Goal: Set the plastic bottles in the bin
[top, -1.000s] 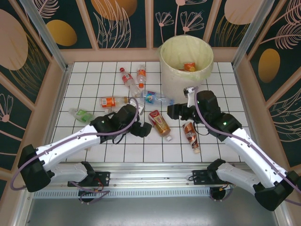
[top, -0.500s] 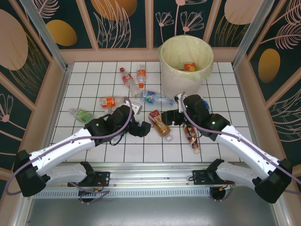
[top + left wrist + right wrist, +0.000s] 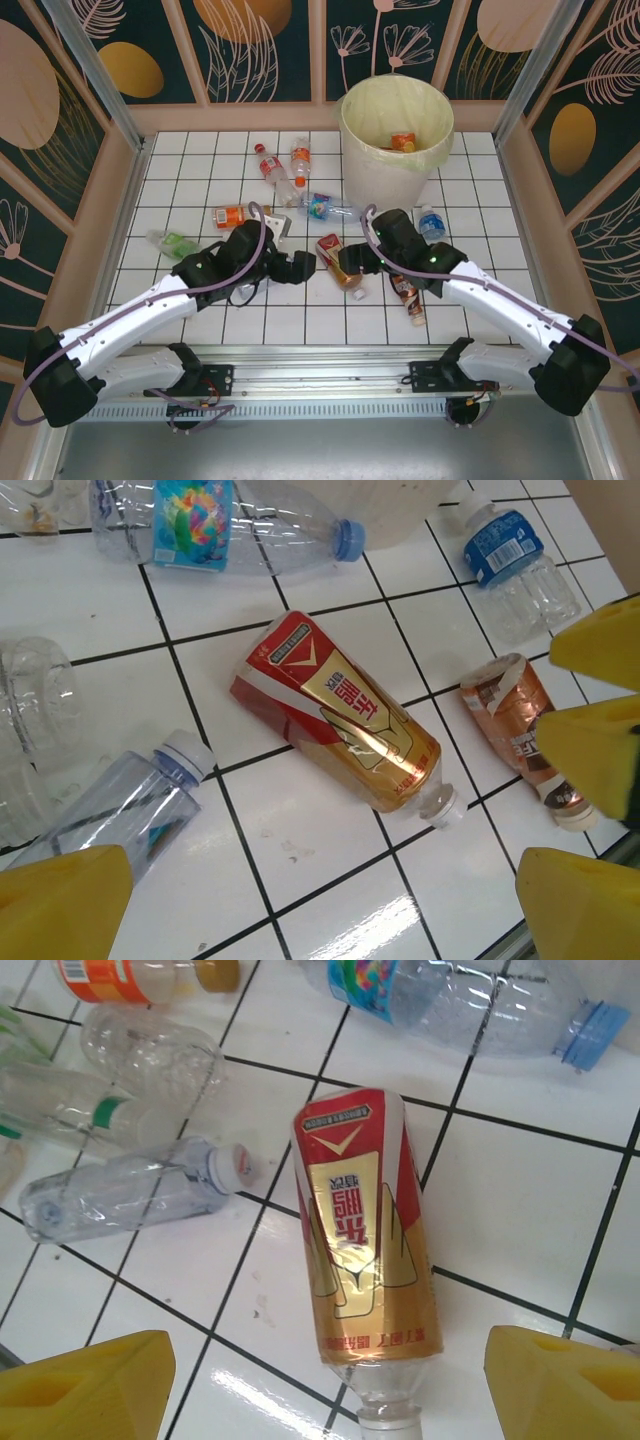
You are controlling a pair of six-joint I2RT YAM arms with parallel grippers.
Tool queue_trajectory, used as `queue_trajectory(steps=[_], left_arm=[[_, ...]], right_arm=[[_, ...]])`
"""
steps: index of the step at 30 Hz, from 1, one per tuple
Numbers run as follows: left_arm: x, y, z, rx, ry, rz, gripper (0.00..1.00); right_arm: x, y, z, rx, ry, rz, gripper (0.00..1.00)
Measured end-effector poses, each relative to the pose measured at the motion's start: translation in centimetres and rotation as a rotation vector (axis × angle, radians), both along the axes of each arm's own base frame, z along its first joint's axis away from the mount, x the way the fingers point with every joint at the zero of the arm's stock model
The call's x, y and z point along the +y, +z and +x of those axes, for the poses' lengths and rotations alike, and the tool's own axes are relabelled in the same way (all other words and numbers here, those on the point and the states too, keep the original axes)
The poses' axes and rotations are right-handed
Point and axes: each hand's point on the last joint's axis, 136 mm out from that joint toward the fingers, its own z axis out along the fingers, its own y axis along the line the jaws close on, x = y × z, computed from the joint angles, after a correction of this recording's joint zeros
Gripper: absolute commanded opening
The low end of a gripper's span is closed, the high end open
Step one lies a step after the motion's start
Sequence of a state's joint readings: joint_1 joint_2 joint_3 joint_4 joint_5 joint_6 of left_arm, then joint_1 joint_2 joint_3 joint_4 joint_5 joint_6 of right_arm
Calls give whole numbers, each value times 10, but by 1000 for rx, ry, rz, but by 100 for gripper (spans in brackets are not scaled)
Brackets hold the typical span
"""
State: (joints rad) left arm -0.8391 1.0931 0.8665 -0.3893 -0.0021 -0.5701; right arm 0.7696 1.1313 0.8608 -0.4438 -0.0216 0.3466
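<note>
Hovering well above the tiles (image 3: 200,300), both grippers gape, nothing held. Right gripper (image 3: 350,265) is on the 3 o'clock side of the red-gold bottle (image 3: 332,252), its fingers (image 3: 85,1380) still well above it. Left gripper (image 3: 304,263) is just off at 9 o'clock, not touching.

Brown bottle (image 3: 407,290) lies at 4 o'clock, blue-label bottle (image 3: 430,222) at 1 o'clock by the bin (image 3: 372,175) wall. Bin stands at 12–1 o'clock w/ an orange-label bottle (image 3: 403,142) inside. More are strewn at 9–11 o'clock: orange bottle (image 3: 232,215), green bottle (image 3: 172,243), two red-label bottles (image 3: 268,165).

Wrist views pick up a clear bottle (image 3: 130,1190) w/ white cap at 9 o'clock of the red-gold one; in the top view the left gripper sits in front of it. Left wrist view also catches the right's yellow fingers above the brown bottle.
</note>
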Motion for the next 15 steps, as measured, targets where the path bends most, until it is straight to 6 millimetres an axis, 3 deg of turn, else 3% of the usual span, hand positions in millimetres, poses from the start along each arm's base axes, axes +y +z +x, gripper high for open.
queue_trajectory(steps=[7,11,15], left_arm=[[-8,11,-3,-22,-44,-52,99],[0,23,-9,-64,-48,-78,99],[15,49,-15,-144,-30,-120,99]], right_arm=[[9,-33,2,56,26,-79,87],[12,-56,4,91,35,-143,89],[14,-72,6,117,42,-184,90]])
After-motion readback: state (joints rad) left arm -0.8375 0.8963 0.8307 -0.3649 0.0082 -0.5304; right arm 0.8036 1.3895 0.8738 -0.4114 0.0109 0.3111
